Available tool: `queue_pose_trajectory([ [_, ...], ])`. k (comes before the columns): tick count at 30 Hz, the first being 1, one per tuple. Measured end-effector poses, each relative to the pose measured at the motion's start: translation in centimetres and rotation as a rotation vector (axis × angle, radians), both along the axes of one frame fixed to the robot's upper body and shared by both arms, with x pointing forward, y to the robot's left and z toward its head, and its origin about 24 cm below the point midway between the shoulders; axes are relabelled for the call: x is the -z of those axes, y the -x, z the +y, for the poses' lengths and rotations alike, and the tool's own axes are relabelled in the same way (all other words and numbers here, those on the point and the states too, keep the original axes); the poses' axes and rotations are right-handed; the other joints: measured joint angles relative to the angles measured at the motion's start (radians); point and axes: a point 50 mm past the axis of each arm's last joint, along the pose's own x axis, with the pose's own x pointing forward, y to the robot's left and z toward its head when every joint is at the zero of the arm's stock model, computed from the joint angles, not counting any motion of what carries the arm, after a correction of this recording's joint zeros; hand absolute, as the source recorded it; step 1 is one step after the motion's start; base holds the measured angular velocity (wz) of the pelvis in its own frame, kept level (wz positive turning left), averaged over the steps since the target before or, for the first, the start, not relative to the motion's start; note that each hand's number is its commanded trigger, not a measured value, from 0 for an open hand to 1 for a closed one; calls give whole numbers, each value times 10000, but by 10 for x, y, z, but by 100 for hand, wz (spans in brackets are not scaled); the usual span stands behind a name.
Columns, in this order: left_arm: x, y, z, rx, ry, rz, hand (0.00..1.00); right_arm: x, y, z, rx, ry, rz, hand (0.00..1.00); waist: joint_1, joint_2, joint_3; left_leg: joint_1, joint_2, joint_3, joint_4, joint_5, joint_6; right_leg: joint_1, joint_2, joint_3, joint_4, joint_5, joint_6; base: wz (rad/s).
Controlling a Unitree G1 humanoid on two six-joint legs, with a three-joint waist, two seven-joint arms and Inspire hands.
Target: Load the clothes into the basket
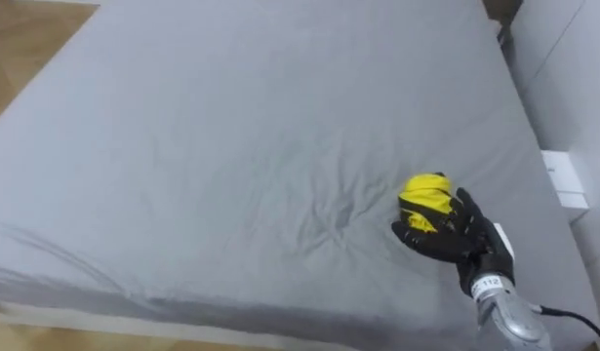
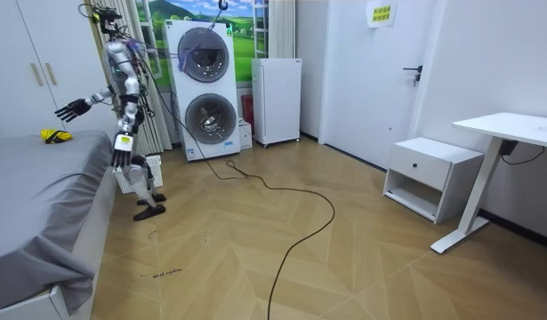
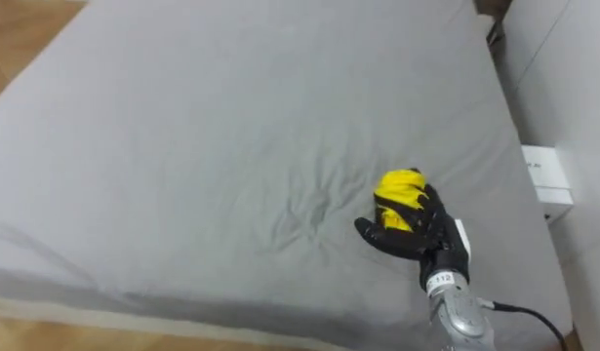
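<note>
Yellow bunched-up cloth garment (image 1: 423,193) on the grey-sheeted bed (image 1: 231,146) looks soft, light and floppy, so you should pinch its raised bunch; the black right hand (image 1: 456,234) hovers over it, fingers spread.

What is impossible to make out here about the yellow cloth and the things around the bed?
1. yellow cloth: bunched; the right hand covers its lower part in the eye views, the room view shows it too small; garment type unclear.
2. white box beside the bed: partly hidden by the bed's edge.
3. white slatted object by the robot's legs, room view: partly hidden; perhaps a basket.
</note>
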Motion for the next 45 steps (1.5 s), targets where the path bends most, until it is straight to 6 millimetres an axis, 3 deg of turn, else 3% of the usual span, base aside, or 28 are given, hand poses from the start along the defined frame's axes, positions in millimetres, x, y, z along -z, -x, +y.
queue_pose_trajectory([
  [3,0,2,1,-144,46,29,0,-10,-1,-4,119,640,-411,0,-304,-36,-19,564,-228,1,-737,143,123,349,-123,-81,-489,184,215,-22],
  [5,1,3,0,-161,77,70,0,-17,-2,-7,411,766,-677,0,-284,-54,-13,903,-321,-74,-1107,148,131,533,-163,-110,-636,170,250,-14],
  [12,1,0,2,-142,76,165,0,-27,-7,-8,741,1579,-1059,0,-262,-192,65,1101,-363,-115,-1658,146,130,691,-192,-598,-963,211,316,6],
  [14,1,-4,3,-95,91,183,0,-27,-14,-8,840,1722,-994,0,-220,-219,128,969,-364,-135,-1656,146,130,572,-196,-609,-960,211,316,4],
  [15,1,-7,4,-29,99,161,0,-25,-20,-9,980,1860,-874,0,-107,-226,172,826,-365,-123,-1631,146,131,473,-203,-660,-957,211,317,0],
  [17,0,-13,5,63,200,102,0,-22,-28,-10,1215,2033,-634,0,-35,-246,184,526,-373,-144,-1525,152,141,266,-234,-801,-955,211,317,15],
  [20,0,-26,4,304,370,-23,0,-20,-41,-18,1329,2375,-192,0,37,-233,201,-41,-525,-537,-1409,283,228,-130,-338,-922,-939,181,369,34],
  [22,0,-29,4,387,431,48,0,-23,-56,-23,1467,2556,59,0,140,-212,230,-408,-576,-634,-1358,394,263,-397,-408,-1247,-951,195,392,25],
  [25,1,-32,2,618,532,120,0,-25,-63,-26,1589,2763,217,0,296,-156,292,-723,-636,-883,-1208,454,277,-543,-473,-1565,-942,196,392,31],
  [29,1,-39,3,793,564,231,0,-21,-63,-37,1886,3152,760,0,796,-77,324,-1508,-688,-1166,-738,463,291,-1040,-533,-1919,-777,197,391,27],
  [32,1,-36,6,738,515,415,0,-22,-64,-49,2195,3633,1053,2,886,28,385,-1940,-692,-1197,-505,501,345,-1244,-573,-2218,-738,203,397,29],
  [33,1,-36,6,871,503,524,0,-22,-64,-56,2362,3768,1284,5,963,105,433,-2018,-695,-1220,-407,496,354,-1244,-575,-2254,-740,212,413,23],
  [35,1,-36,6,1006,481,592,0,-21,-61,-66,2613,3924,1669,66,1068,175,457,-2102,-706,-1251,-339,483,373,-1279,-575,-2260,-738,219,425,9],
  [36,0,-37,9,1103,409,590,0,-20,-60,-70,2715,4029,1851,92,1134,182,453,-2182,-710,-1260,-329,486,376,-1334,-577,-2273,-730,218,426,9],
  [37,-1,-38,12,1153,322,589,0,-21,-60,-73,2852,4115,1953,100,1152,191,450,-2284,-714,-1280,-323,509,391,-1416,-575,-2300,-721,217,426,10],
  [45,-4,-55,10,2014,273,448,0,-28,-44,-111,3916,5100,2548,100,1178,477,436,-2537,-851,-1423,-348,578,436,-1591,-668,-2535,-709,164,495,13],
])
